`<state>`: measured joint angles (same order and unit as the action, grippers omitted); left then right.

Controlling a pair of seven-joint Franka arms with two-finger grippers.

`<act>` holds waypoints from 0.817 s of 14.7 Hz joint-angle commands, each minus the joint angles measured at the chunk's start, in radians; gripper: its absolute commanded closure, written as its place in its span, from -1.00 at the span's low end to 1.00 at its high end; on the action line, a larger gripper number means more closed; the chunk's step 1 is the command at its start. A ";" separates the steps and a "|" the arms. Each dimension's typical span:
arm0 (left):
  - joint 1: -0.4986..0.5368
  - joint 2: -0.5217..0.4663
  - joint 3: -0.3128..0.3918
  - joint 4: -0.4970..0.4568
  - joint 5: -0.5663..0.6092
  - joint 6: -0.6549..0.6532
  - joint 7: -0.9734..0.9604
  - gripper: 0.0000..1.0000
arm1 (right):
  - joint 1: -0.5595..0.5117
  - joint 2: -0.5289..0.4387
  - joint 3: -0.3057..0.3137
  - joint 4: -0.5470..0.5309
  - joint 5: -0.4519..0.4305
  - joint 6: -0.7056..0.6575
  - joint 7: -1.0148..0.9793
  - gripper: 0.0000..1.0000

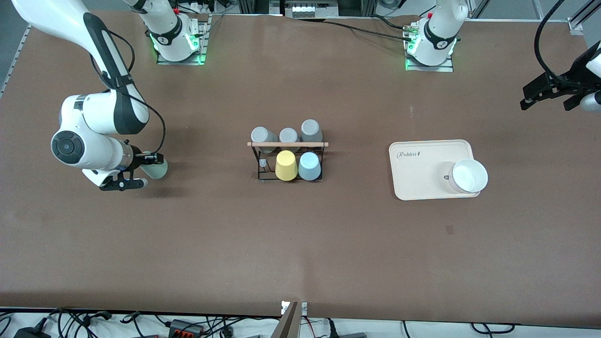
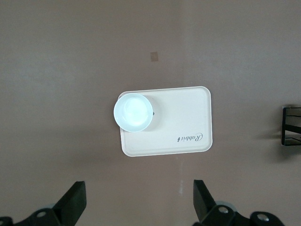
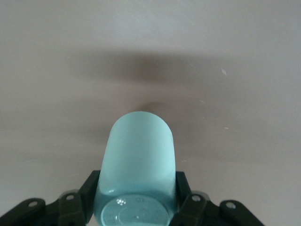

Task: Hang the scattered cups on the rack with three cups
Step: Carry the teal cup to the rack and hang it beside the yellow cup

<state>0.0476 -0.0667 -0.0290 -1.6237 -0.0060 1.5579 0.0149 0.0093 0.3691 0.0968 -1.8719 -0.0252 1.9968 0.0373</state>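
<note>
Right gripper (image 1: 151,161) low over table (image 1: 188,244) at right arm's end, fingers clamped on mint-green cup (image 1: 157,168) lying sideways. Mid-table: rack (image 1: 287,162) with three grey cups (image 1: 287,135) on row farther from front camera, yellow cup (image 1: 286,165) and light blue cup (image 1: 309,166) on nearer row. Cream tray (image 1: 422,169) holds white cup (image 1: 468,176). Left gripper (image 1: 549,91) waiting high at table edge, fingers apart, holding nothing.

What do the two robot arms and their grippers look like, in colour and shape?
Both arms are glossy white with rounded segments, black joint bands and black cables. Their bases glow green. The right gripper and left gripper are black, with two fingers each.
</note>
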 commanded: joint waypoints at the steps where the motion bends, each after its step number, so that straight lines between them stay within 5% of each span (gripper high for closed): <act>1: 0.000 0.010 0.003 0.019 -0.023 0.001 0.016 -1.00 | 0.050 0.049 0.046 0.242 0.072 -0.203 0.112 0.51; 4: 0.001 0.011 0.003 0.019 -0.023 -0.001 0.014 -1.00 | 0.136 0.102 0.046 0.434 0.087 -0.334 0.209 0.51; 12: 0.001 0.011 0.001 0.019 -0.023 -0.001 0.010 -1.00 | 0.386 0.162 0.049 0.516 0.085 -0.184 0.705 0.51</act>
<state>0.0473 -0.0631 -0.0297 -1.6236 -0.0061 1.5589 0.0149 0.3674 0.4893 0.1483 -1.4169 0.0561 1.8017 0.6600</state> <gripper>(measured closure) 0.000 0.322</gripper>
